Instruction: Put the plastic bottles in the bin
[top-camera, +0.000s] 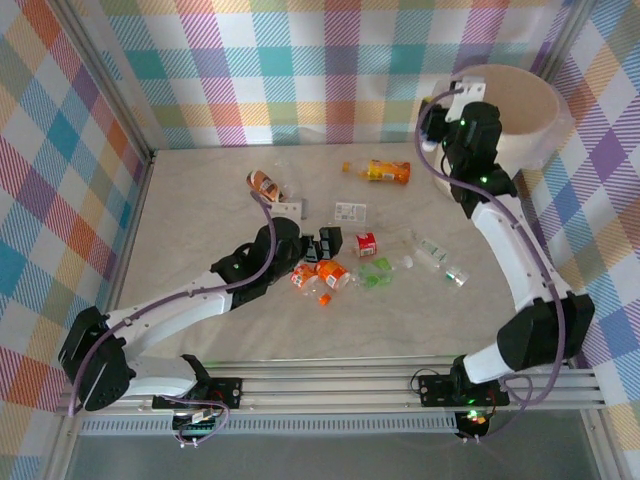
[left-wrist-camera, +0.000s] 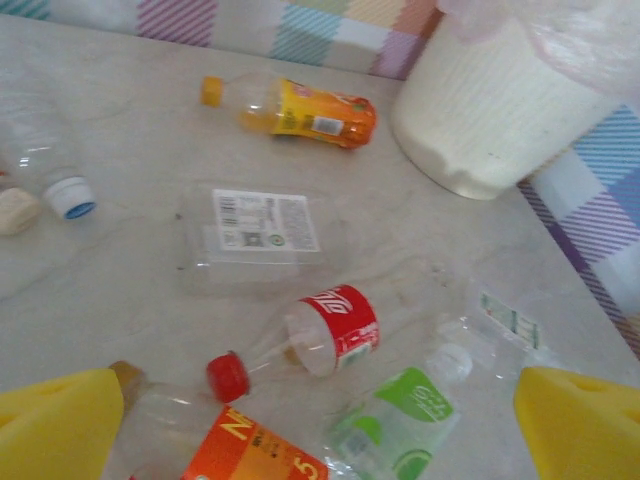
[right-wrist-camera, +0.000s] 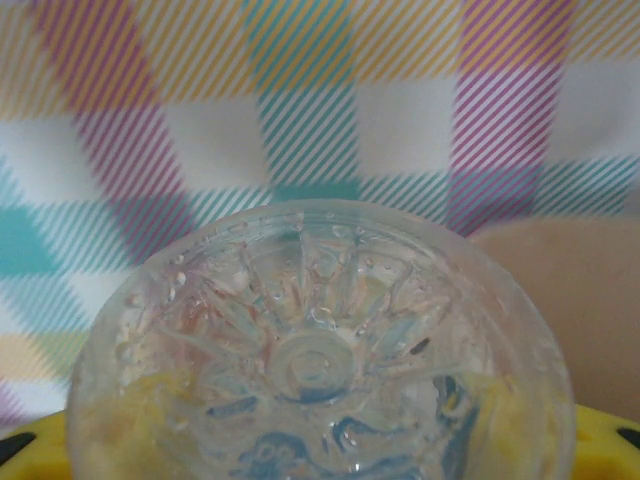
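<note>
My right gripper is shut on a clear plastic bottle, whose ribbed base faces the wrist camera. In the top view that gripper is raised at the left rim of the cream bin. My left gripper is open well above the table, its yellow fingers wide apart. Between and just beyond them lie an orange-label bottle, a red-label bottle with a red cap and a green-label bottle. In the top view the left gripper hangs beside this cluster.
An orange juice bottle lies near the bin, and a brown-label bottle at the back left. A flat clear piece with a white label lies mid-table. Clear bottles lie to the right. Plaid walls enclose the table.
</note>
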